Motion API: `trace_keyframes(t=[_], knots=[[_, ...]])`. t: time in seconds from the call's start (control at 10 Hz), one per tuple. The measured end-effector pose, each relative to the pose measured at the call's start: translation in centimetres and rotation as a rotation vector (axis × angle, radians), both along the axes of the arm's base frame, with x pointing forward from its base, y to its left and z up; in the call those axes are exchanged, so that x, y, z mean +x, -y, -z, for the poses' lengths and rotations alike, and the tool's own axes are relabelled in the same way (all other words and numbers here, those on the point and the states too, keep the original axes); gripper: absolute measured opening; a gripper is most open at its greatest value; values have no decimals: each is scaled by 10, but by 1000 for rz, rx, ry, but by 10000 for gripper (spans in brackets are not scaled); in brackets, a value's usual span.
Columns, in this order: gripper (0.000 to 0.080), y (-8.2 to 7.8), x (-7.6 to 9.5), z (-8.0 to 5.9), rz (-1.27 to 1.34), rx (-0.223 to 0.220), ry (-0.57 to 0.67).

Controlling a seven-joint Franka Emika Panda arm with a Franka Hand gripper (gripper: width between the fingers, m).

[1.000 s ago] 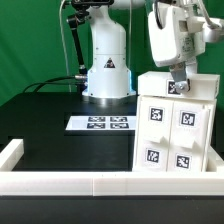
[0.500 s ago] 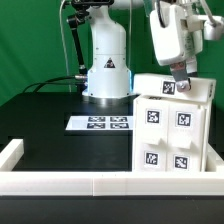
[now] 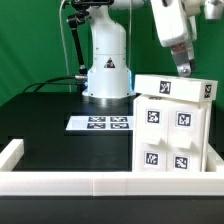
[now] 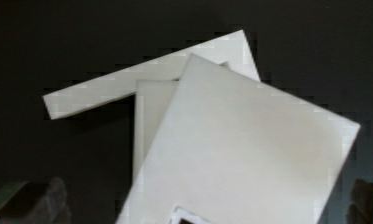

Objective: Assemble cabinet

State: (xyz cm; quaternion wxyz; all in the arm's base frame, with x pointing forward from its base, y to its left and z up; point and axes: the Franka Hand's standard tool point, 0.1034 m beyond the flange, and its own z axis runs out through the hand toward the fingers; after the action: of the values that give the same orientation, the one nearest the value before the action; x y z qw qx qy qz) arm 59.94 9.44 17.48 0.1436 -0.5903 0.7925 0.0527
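The fingers (image 3: 182, 67) are spread and pinch nothing. They hang just above the top of the cabinet (image 3: 175, 125), which stands upright on the black tabletop (image 3: 45, 120) at the exterior view's right. The marker board (image 3: 100, 123) lies beside the cabinet, near the arm's base (image 3: 107, 70). Both carry square tags, and no writing can be read.

We see the cabinet (image 3: 172, 136) as smooth matt white plastic w/ printed b&w tags (image 3: 155, 115); counter (image 3: 50, 110) looks matt black; arm shell (image 3: 107, 55) glossy white.
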Motion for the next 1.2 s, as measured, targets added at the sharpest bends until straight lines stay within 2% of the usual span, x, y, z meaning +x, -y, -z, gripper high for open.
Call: trace_keyframes(t=[0.2, 0.4, 0.6, 1.2], knots=[[797, -4, -2, 2, -158, -15, -30], [797, -7, 4, -6, -492, -79, -1], [797, -10, 9, -11, -792, -111, 54], [797, -10, 10, -10, -1277, -152, 181]])
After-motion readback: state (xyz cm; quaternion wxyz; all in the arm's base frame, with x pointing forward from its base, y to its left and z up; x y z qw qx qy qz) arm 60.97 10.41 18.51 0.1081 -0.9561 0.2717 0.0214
